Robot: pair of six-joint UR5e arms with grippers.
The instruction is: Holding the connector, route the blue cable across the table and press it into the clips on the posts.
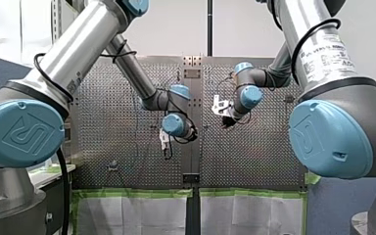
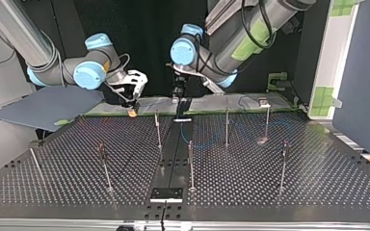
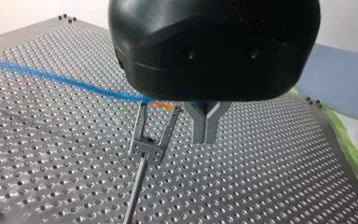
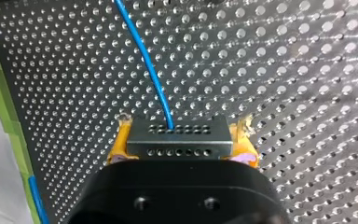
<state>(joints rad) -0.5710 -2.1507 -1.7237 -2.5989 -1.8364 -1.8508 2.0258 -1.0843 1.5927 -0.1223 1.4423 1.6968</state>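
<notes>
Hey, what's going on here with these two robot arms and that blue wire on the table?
My right gripper, with yellow pads, is shut on the grey metal connector block at the end of the thin blue cable. My left gripper, its metal fingers together, hovers beside a forked metal clip on a thin post. The cable crosses at the clip's prong tips and does not look pressed in yet.

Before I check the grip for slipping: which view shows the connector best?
Right wrist view: the connector sits close-up between my right gripper's yellow pads, blue cable leaving it. Top and front views show that gripper too small; left wrist view shows only cable.
</notes>
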